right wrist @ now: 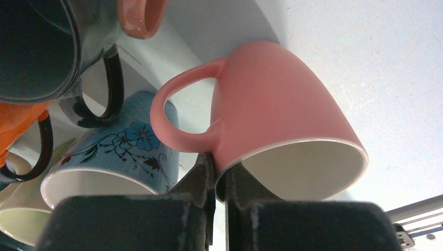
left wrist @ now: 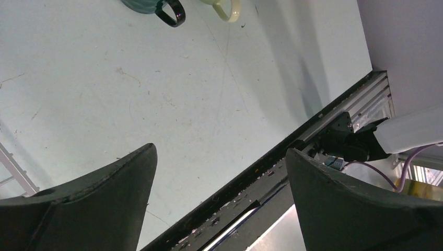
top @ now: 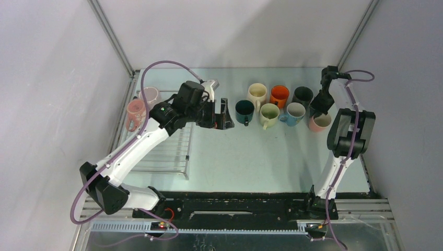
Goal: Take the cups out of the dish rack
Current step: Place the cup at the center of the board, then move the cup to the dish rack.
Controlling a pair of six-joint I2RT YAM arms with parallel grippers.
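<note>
Two cups [top: 136, 111], partly hidden, sit at our dish rack's [top: 175, 149] far edge — left gripper [left wrist: 220, 150] spread (empty), right gripper [right wrist: 219, 179] pinching pink cup's [right wrist: 271, 104] rim.

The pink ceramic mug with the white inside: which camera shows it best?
The right wrist view: the pink ceramic mug fills the frame, its rim pinched in the right tool. The top view shows it only small, from above. The left wrist view misses it.

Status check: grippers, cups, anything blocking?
Left gripper open, empty, over the table. Right gripper shut on pink cup at its rim. Salmon-pink cup and pale pink cup sit in dish rack. Blue floral cup crowds the pink handle.
</note>
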